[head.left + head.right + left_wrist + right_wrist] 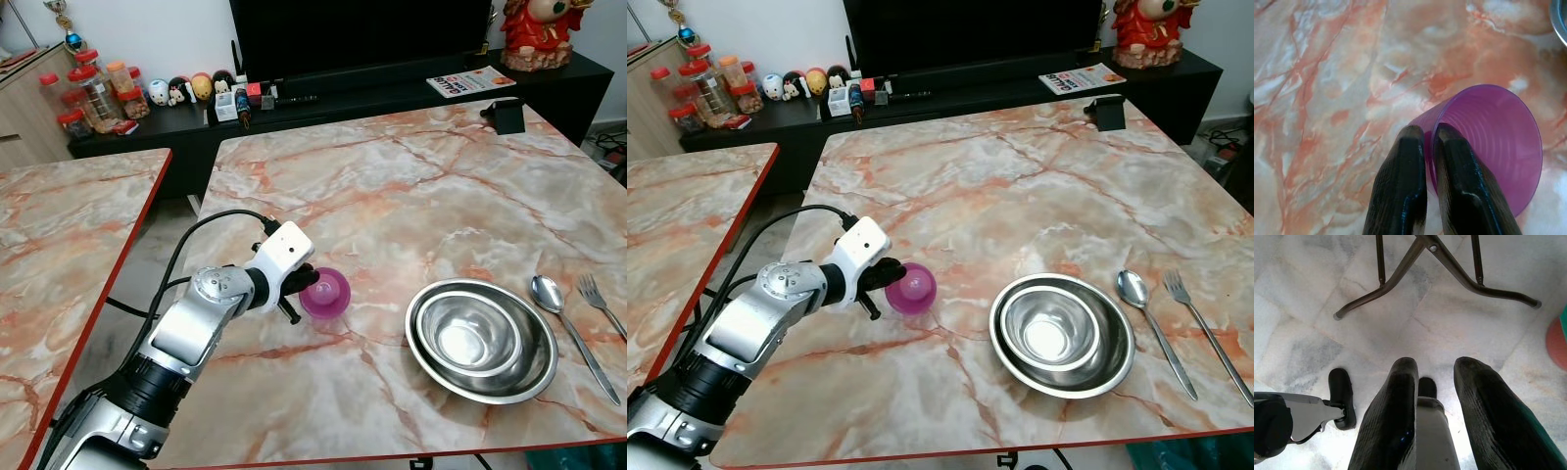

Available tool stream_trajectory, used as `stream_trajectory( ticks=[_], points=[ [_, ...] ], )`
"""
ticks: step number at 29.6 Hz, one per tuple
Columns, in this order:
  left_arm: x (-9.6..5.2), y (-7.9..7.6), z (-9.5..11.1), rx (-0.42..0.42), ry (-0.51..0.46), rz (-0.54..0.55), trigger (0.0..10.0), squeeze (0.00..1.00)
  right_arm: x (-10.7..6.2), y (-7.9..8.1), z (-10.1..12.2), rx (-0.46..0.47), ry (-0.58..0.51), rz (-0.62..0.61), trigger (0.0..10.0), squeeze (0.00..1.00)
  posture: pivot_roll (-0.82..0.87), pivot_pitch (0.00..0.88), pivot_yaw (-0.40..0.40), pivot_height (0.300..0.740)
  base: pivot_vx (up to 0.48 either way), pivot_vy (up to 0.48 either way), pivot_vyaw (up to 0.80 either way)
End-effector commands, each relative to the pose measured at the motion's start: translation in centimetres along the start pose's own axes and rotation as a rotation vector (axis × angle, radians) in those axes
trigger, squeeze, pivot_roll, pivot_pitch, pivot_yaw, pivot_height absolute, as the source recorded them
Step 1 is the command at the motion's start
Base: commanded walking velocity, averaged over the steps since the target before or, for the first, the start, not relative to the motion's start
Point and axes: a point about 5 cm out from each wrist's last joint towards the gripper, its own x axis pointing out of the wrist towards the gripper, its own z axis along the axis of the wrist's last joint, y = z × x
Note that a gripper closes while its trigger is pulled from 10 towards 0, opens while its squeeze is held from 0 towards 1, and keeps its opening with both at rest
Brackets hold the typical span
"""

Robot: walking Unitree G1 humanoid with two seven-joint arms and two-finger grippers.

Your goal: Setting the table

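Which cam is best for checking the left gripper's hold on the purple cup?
Left wrist view: the left gripper pinches the rim of the purple cup, one finger inside, one outside, cup tilted over the marble table. Both eye views show the cup small and with only its edge behind the fingertips. Right wrist view looks at the floor, not the cup.

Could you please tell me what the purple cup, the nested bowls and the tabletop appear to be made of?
The purple cup, pinched at its rim by the left gripper, looks like thin translucent plastic: light passes through and fine ridges ring the inside. The bowls look like polished stainless steel, with bright mirror-like reflections. The tabletop has a glossy pink-veined marble pattern; whether stone or printed laminate cannot be told.
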Motion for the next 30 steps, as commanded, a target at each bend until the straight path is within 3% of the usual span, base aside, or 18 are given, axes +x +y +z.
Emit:
stream_trajectory(
  ticks=[1,2,11,12,16,17,18,19,20,30],
  points=[
    [-0.18,0.42,-0.06,0.007,-0.001,0.026,10.0,0.0,-0.04,0.32,-0.25,0.002,0.005,0.006,10.0,0.0,-0.01,0.0,0.13,0.74,0.0,0.0,0.0],
    [-0.12,0.27,-0.1,-0.007,0.004,0.012,10.0,1.0,-0.05,0.37,-0.27,0.002,0.006,0.007,10.0,0.0,-0.02,0.0,0.131,0.74,0.0,0.0,0.0],
    [-0.31,-0.13,-0.43,0.044,0.038,-0.039,10.0,1.0,-0.06,0.44,-0.35,0.004,0.009,0.007,10.0,0.0,-0.02,0.0,0.135,0.74,0.0,0.0,0.0],
    [-0.31,-0.06,-0.51,0.053,0.044,-0.032,10.0,0.0,-0.06,0.45,-0.36,0.005,0.009,0.007,10.0,0.0,-0.02,0.0,0.135,0.74,0.0,0.0,0.0],
    [-0.26,-0.07,-0.76,0.095,0.066,-0.028,10.0,0.0,-0.06,0.47,-0.37,0.005,0.009,0.008,10.0,0.0,-0.02,0.0,0.135,0.74,0.0,0.0,0.0],
    [-0.24,-0.04,-0.79,0.095,0.066,-0.022,3.9,0.0,-0.06,0.47,-0.35,0.005,0.009,0.008,10.0,0.0,-0.02,0.0,0.135,0.74,0.0,0.0,0.0],
    [-0.23,-0.02,-0.79,0.093,0.065,-0.019,1.9,0.0,-0.06,0.48,-0.34,0.006,0.008,0.008,10.0,0.0,-0.02,0.0,0.135,0.74,0.0,0.0,0.0],
    [-0.23,-0.01,-0.79,0.092,0.064,-0.018,1.9,0.0,-0.06,0.48,-0.33,0.006,0.008,0.008,10.0,0.0,-0.02,0.0,0.135,0.74,0.0,0.0,0.0],
    [-0.23,0.0,-0.78,0.095,0.065,-0.017,0.0,0.0,-0.05,0.48,-0.32,0.007,0.007,0.008,10.0,0.0,-0.02,0.0,0.136,0.74,0.0,0.0,0.0],
    [-0.53,0.25,-0.66,0.077,0.055,-0.031,0.0,0.0,-0.04,0.47,-0.26,0.01,0.007,0.006,10.0,0.0,-0.01,0.0,0.137,0.74,0.0,0.0,0.0]
  ],
)
